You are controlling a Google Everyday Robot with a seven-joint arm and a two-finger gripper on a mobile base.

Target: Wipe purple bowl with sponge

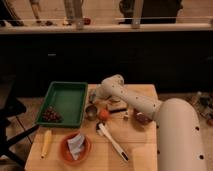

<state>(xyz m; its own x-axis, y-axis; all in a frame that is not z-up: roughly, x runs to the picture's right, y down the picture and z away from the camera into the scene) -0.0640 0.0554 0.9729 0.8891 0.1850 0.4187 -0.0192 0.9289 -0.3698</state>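
Note:
A small dark purple bowl (142, 119) sits on the wooden table (140, 150) at the right, partly hidden by my white arm (135, 100). A pale grey-blue piece that may be the sponge (76, 144) lies in an orange bowl (65, 152) at the front left. My gripper (96, 98) hangs at the arm's far end, just right of the green tray and above a metal cup (91, 110), well left of the purple bowl.
A green tray (67, 97) holds dark grapes (50, 115) at the left. A yellow banana-like item (46, 142) lies at the front left. An orange ball (103, 114) and a long white-handled utensil (112, 141) lie mid-table. A dark counter stands behind.

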